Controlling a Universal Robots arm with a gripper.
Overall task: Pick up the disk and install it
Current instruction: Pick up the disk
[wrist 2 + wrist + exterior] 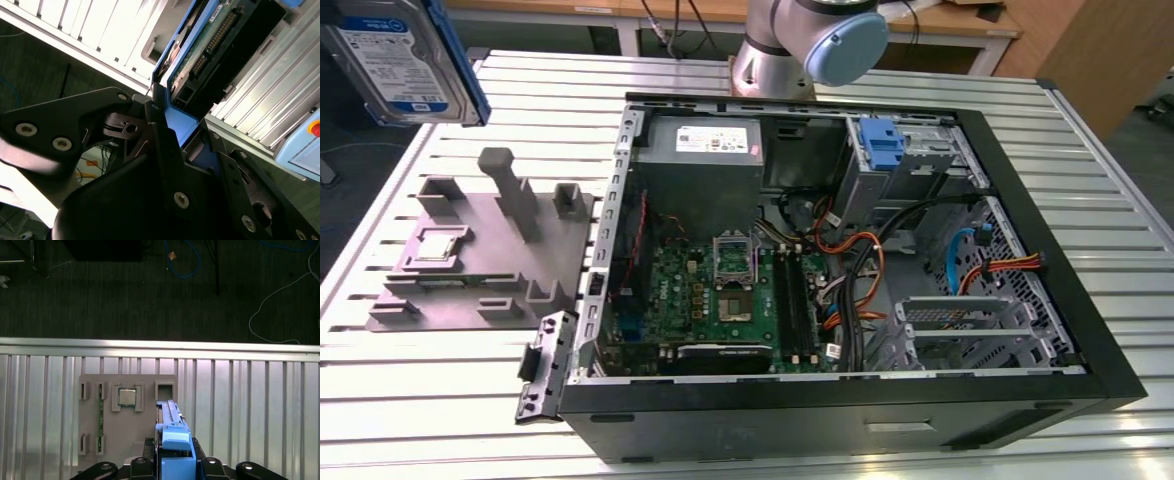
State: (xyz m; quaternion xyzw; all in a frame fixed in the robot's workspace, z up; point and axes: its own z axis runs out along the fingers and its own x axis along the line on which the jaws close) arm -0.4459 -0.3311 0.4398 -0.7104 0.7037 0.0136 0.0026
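We see the jaws clamped on the disk, their black fingers pressed against its blue side rail in the second wrist view. The disk hangs on edge in the air at the exterior view's left, label toward the camera, above the slatted counter and well apart from the open computer case. In the first wrist view it sits over the grey fixture, near a seated processor chip. Inside the case, a blue bracket stands to the exterior view's right of the power supply
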